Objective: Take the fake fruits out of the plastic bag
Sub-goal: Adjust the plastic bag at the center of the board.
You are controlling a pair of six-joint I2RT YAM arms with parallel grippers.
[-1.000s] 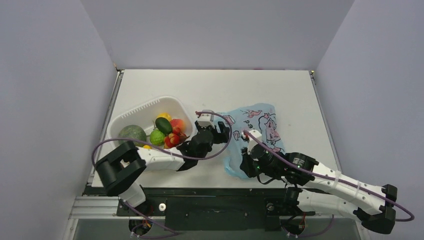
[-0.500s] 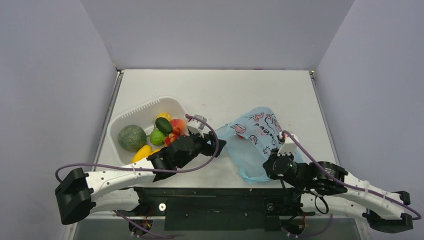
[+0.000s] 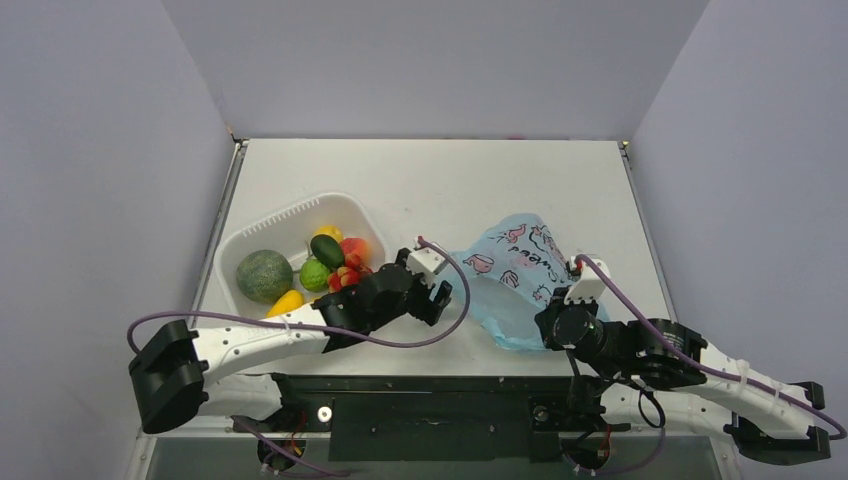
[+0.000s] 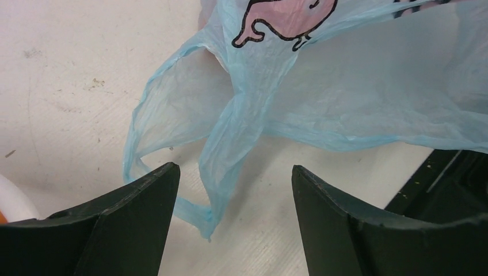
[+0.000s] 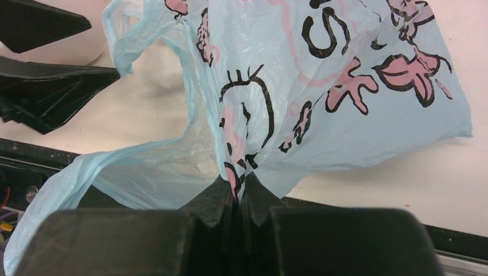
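Right wrist: right fingers [image 5: 214, 202] pinch the plastic bag [image 5: 322, 103]; left fingers [image 4: 129, 230] spread, handle [image 4: 221, 155] between.

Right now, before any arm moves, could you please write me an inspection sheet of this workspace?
Surface: white table, lightly scuffed.
Job's things: plastic bag crumpled, no fruit seen inside; dark green fruit and red berry cluster in the white tub.
Clutter: green melon, lime-green piece, yellow piece, also in the white tub.
Grippers: left gripper open, facing the plastic bag; right gripper shut on it.
Cables: purple cable loops along each arm.
Surroundings: plain grey walls.
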